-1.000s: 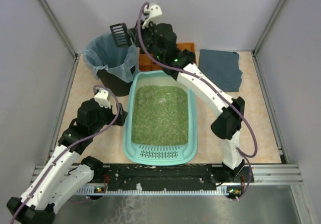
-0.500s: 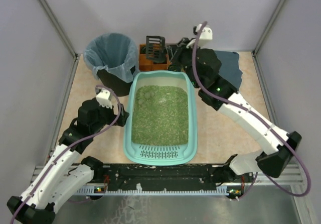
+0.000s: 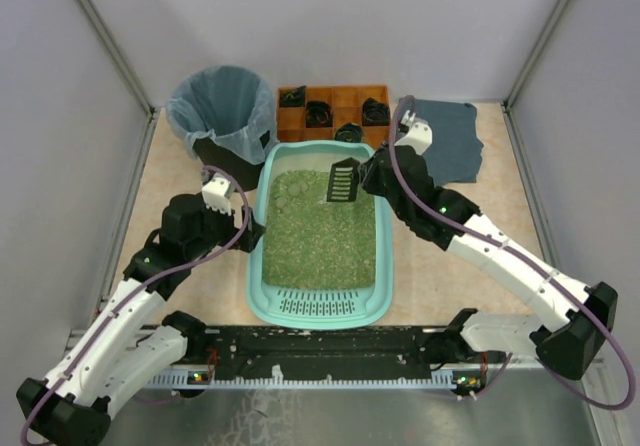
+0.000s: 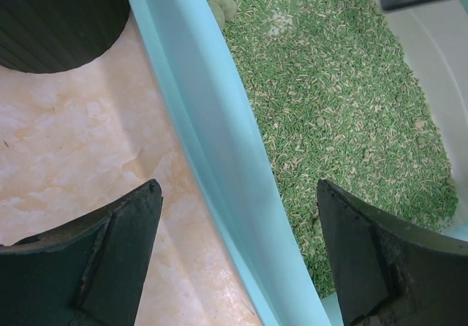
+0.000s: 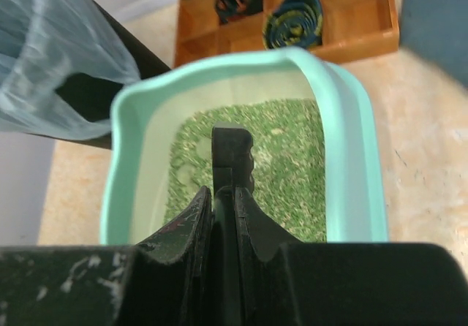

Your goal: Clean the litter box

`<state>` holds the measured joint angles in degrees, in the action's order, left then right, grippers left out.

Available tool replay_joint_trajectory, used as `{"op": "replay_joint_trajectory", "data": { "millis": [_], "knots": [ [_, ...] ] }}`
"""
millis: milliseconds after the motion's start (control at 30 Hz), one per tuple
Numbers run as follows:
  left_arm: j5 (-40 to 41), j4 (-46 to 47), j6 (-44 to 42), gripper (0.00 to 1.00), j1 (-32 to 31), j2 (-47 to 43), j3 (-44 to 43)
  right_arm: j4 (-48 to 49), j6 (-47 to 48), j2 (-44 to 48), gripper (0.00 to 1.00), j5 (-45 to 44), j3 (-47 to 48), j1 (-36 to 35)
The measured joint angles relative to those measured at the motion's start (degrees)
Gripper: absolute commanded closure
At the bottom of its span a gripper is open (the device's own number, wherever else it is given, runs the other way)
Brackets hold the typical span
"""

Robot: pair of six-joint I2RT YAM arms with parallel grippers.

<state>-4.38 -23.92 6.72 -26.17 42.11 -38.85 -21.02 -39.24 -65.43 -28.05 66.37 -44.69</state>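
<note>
left of the litter box (image 3: 320, 306) the strip of surface (image 3: 150, 181) is narrow and taken by the left pincer (image 4: 238, 194), its wide-apart jaws straddling the box's left wall without touching. the black bin (image 3: 222, 116) stands just beside the box's far left corner, the orange tray (image 3: 335, 101) sits close behind the far rim, and the dark cloth (image 3: 445, 136) lies off the far right corner. over the litter's far half hangs the slotted scoop (image 3: 343, 181) clamped in the right pincer (image 5: 223, 191), whose arm crosses the surface right of the box; the litter's near half lies open.
</note>
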Motion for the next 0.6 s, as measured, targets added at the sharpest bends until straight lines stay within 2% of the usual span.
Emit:
{"op": "replay_joint_trajectory", "data": {
  "millis": [400, 600],
  "knots": [
    [-1.0, 0.0, -0.2, 0.11, 0.0, 0.2, 0.0, -11.8, -13.6, -13.6, 1.0, 0.0, 2.8, 0.1],
    [-1.2, 0.0, -0.2, 0.11, 0.0, 0.7, 0.0, -13.6, -18.1, -18.1, 1.0, 0.3, 4.3, 0.4]
  ]
}}
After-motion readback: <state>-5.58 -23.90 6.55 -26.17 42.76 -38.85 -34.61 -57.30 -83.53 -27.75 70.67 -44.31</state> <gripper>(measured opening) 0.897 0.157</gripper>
